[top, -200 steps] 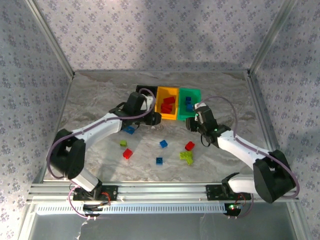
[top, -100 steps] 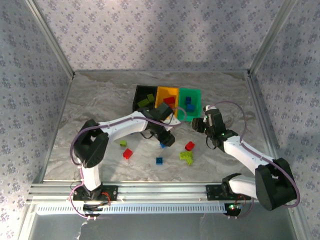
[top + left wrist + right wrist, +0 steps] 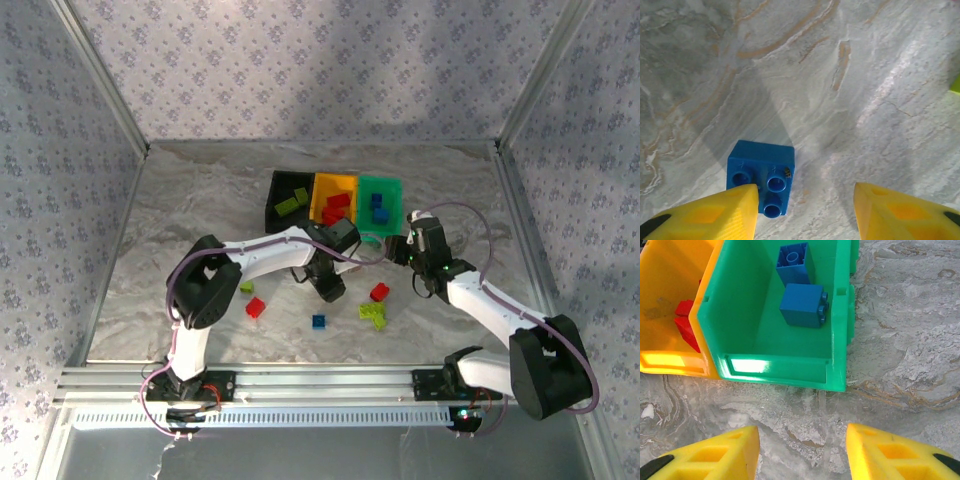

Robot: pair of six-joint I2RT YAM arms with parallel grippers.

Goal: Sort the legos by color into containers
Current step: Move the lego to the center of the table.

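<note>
The left pincer (image 3: 805,197) is hanging partly open over the bench (image 3: 850,75) and is gripping nothing. In its wrist view a blue brick (image 3: 760,177) is lying at about 9 o'clock from the middle of the gap, its round studs facing the camera. The brick's lower corner is sitting right at the tip of the finger (image 3: 715,210) on that side. The opposite finger is standing well apart from the brick, with bare marble between.

The right pincer (image 3: 802,435) is likewise standing partly open and empty. It is hovering over bare bench, with the green bin (image 3: 785,367) near its fingertips at 12 o'clock. Two blue bricks (image 3: 802,305) are sitting in that bin. The orange-yellow bin (image 3: 665,295) is touching it on its 9 o'clock side and is holding red bricks (image 3: 686,325).

A second ago the left arm was reaching over the black bin (image 3: 280,182). Now it is stretching toward 5 o'clock of that bin, out to mid-bench, leaving lime bricks (image 3: 291,205) showing inside. The right pincer is sitting slightly further toward 3 o'clock than before. The loose red brick (image 3: 379,291) and lime cluster (image 3: 375,314) are lying where they were.
</note>
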